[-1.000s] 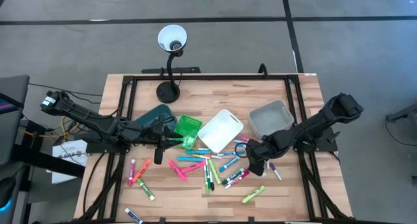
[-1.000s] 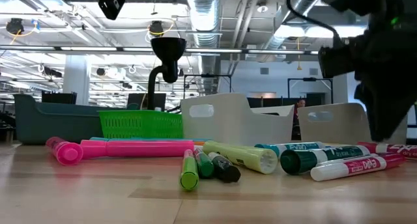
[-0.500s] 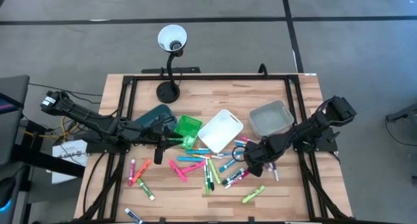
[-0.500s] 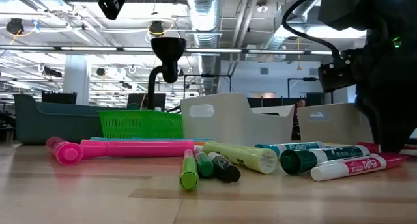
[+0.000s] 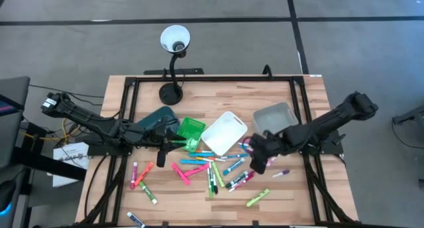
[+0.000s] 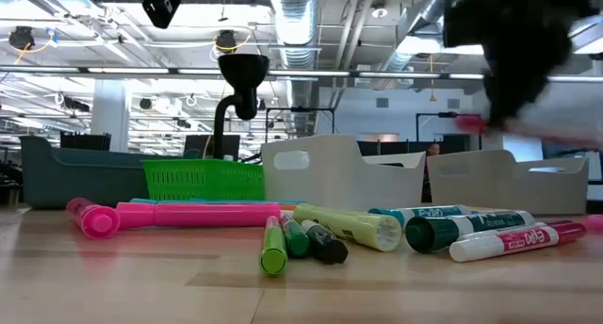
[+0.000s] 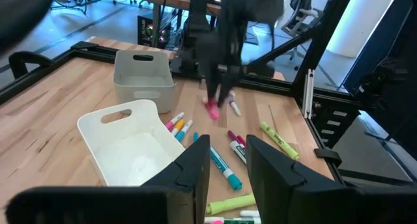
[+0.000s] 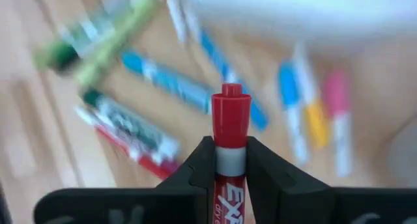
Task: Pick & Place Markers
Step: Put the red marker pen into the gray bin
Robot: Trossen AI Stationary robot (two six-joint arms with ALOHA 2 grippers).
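High view: the right pincer hangs over the bench just in front of the grey bin, above the loose markers scattered in front of the white bin and green basket. The left pincer waits beside the green basket and a dark teal bin; from here I cannot tell how its fingers stand. A desk lamp stands at the far edge.

Low view: pink, green and red-capped markers lie flat in a row, several touching or crossing, so lifting one could nudge its neighbours. The bins rise behind them, walls to clear before dropping.

Left wrist view: its own fingers stand a little apart with nothing between; the other arm shows farther off to the right of the grey bin.

Right wrist view: the right pincer is clamped on a red Expo marker, held near the cap end of the barrel with the cap sticking out forward. Such a pen looks light, stiff and smooth, likely to pivot or slip if pinched near an end, so the middle of the barrel seems the safest hold
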